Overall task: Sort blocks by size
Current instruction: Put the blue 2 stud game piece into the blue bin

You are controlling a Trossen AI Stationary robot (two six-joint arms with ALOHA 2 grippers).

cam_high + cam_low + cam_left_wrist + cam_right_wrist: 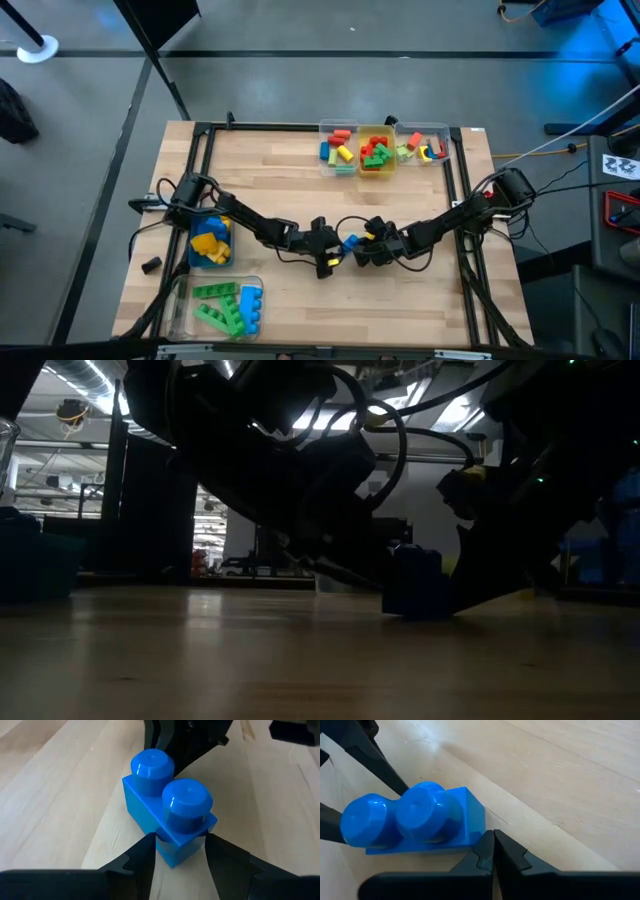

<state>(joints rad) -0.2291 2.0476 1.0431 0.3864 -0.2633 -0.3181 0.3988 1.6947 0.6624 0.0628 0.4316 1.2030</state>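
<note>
A blue two-stud brick (pixel 350 242) lies on its underside at the middle of the table, studs up; it also shows in the low view (pixel 415 582). My left gripper (pixel 177 855) comes at it from the table's left and is part open around one end of it. My right gripper (pixel 493 842) comes from the table's right, fingers shut together, with its tips at the brick's other end (pixel 472 827). Both grippers meet at the brick in the high view, left (pixel 335 246) and right (pixel 366 246). My left gripper is part open about the brick's two long sides at the end nearest it (pixel 172 847), one finger (pixel 142 855) on each side. The fingers come low and at a slant from the table's left, along the brick. The brick rests flat on the table. My right gripper's shut tips stand at the lower edge of the brick's other end (pixel 477 837); I cannot tell whether they touch it.
Two clear bins and a yellow one between them with mixed blocks stand at the far edge (pixel 338 148), (pixel 377 152), (pixel 425 148). A blue bin with yellow blocks (pixel 210 243) and a clear bin with green and blue blocks (pixel 225 305) stand at the left.
</note>
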